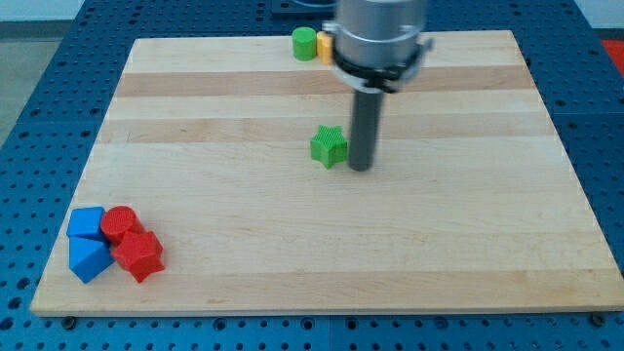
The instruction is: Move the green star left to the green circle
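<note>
The green star lies near the middle of the wooden board. The green circle sits at the board's top edge, up and slightly left of the star. My tip is just right of the green star, close beside it or touching it; I cannot tell which. The rod hangs down from the arm's grey body at the view's top.
A yellow block is right beside the green circle, partly hidden by the arm. At the bottom left stand a blue cube, a blue block, a red block and a red star.
</note>
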Controlling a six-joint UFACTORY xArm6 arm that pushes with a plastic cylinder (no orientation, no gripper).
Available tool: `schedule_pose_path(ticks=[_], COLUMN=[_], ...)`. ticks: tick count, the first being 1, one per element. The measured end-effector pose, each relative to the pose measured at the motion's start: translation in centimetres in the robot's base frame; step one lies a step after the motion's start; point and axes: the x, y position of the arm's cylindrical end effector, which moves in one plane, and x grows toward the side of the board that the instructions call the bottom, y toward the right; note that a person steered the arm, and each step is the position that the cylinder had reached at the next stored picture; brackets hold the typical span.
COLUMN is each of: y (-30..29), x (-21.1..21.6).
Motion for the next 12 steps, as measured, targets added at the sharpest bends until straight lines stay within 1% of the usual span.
schedule_pose_path(ticks=[1,2,3,4,5,6,7,8,9,10,11,12], y=[-4.8,-9.5,-9.2,-8.2,-12.7,-12.8,-12.7,-12.6,-16.1,-16.4,-13.9,-13.2], x=[-5.6,-9.6,-8.3,-4.2,-4.8,-9.6,-13.3,-10.6,-10.0,-13.8,-16.6,-17.2])
